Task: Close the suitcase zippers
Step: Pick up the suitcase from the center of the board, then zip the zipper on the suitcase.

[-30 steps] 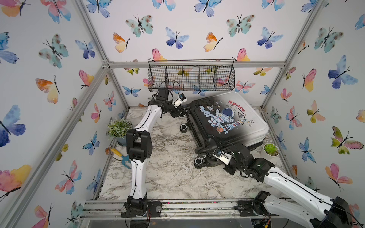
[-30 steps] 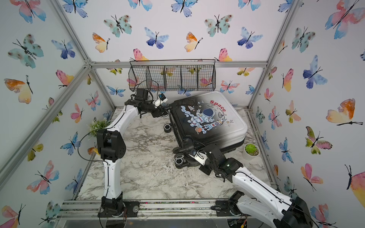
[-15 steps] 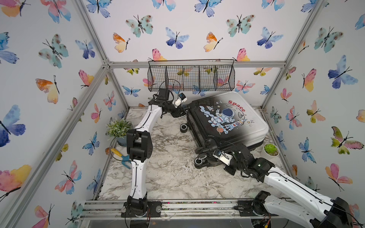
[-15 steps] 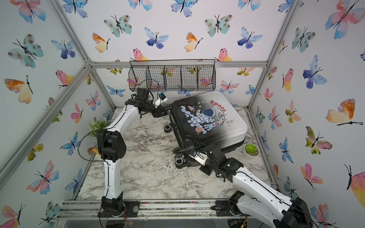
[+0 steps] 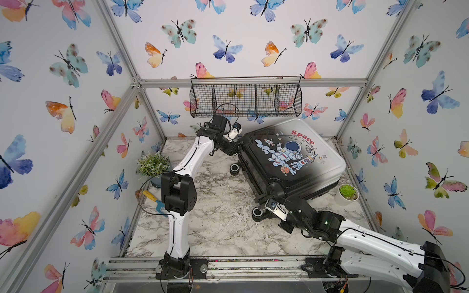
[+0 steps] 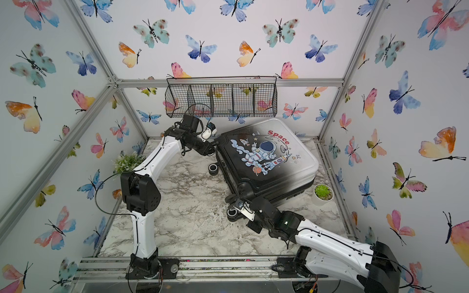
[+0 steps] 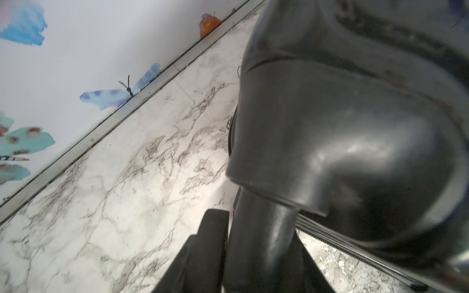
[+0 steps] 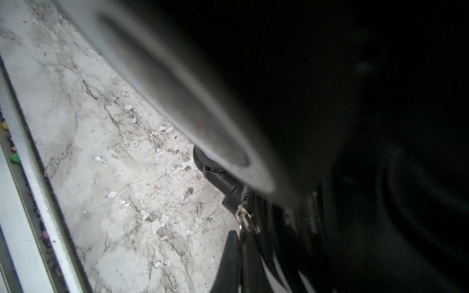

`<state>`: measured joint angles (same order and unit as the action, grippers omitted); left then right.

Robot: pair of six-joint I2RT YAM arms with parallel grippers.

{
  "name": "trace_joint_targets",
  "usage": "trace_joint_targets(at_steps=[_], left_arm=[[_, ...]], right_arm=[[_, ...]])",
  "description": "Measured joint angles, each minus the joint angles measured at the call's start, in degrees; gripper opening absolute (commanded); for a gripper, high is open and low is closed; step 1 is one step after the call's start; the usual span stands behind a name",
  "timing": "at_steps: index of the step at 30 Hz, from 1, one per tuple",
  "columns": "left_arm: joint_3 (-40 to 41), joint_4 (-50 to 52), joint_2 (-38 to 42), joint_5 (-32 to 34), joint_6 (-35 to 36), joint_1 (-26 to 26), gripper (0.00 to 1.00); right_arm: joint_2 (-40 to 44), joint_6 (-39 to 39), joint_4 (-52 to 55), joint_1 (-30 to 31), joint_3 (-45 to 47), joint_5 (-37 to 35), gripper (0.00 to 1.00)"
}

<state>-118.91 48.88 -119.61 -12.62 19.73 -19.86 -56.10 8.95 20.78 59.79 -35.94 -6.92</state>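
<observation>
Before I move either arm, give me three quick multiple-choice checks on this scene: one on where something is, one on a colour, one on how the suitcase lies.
1. Where does the white pot stand?
A on the table beside the suitcase
B in the wire basket
C on top of the suitcase

2. What colour is the "Space" lettering?
A blue
B green
C red

3. How does the suitcase lie?
A standing upright
B flat, astronaut side up
C wide open

1 A: in both top views the pot sits on the table by the case's white end.
2 C: the word reads red.
3 B: the printed shell faces up over the lower half.
</observation>
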Motion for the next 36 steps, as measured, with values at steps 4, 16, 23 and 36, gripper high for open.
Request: trace_joint_targets(at_steps=[4,16,23,36], left_arm=[[-2.3,5.0,0.7,2.8,-1.5,0.0,0.0],[-2.3,13.1,11.0,3.5,-12.6,2.3,0.0],[-3.5,15.6,16.8,3.3,-21.7,3.4,0.0],[-0.1,15.4,22.4,2.8,-30.6,4.7,0.0]], right_arm=[[-0.1,-2.8,-1.7,1.8,0.0,-0.4,0.01],[7.4,-5.7,-0.2,2.4,-4.5,-3.4,0.01],[9.2,-5.8,3.0,2.4,-10.0,-4.6,0.01],[7.1,-5.2,4.5,2.4,-14.8,-0.6,0.01]])
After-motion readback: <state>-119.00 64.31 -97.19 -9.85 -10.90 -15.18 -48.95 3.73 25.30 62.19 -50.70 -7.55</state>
